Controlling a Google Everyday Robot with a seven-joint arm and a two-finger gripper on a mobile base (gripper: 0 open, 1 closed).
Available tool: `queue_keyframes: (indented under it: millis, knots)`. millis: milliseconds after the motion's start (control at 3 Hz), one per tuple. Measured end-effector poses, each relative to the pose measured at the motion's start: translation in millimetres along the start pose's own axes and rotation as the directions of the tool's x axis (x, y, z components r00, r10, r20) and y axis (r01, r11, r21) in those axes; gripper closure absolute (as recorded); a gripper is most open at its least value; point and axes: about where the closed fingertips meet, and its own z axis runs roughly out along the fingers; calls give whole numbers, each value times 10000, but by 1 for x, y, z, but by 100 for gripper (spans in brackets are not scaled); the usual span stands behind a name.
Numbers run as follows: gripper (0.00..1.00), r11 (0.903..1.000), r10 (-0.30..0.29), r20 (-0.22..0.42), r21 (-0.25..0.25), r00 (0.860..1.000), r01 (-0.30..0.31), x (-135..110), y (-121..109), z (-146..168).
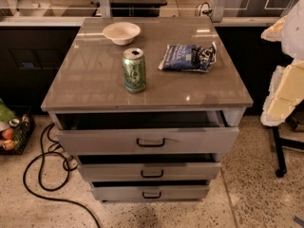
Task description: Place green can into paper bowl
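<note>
Gripper (284,91) off at the right edge of view, out beside the cabinet, well apart from the green can (134,70). Open or shut: fully open. Nothing of the task in its hold, judging by where the can sits.

Standing upright on the grey tabletop (90,87), that can: toward the front, a little left of middle, silver top up, free on all sides. Behind it and slightly to the left, near the far edge, the paper bowl (121,32), right way up, nothing inside, near the can but not touching. Off to the can's right, a dark blue snack bag (186,57) lying flat, apart from both and clear of the straight line from can to bowl. Below the top, three drawers pulled out in steps, the top drawer (147,139) furthest. On the floor at left, a black cable (42,175).

Progress, as a judgement: nothing done so far. Left to do: reach in over the tabletop, close on the can, lift, carry the short way back, set down inside the bowl, let go. Likely a light bowl, so prone to sliding on a careless set-down.
</note>
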Motion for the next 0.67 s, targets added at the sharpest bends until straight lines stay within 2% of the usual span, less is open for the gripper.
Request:
queue_keyframes:
  millis: [333,667]
  knots:
    - [0,10000,0,1,3,10000,0,0,0,0]
    - [0,9976,372,268,580,9989,-387,-7,-16,6]
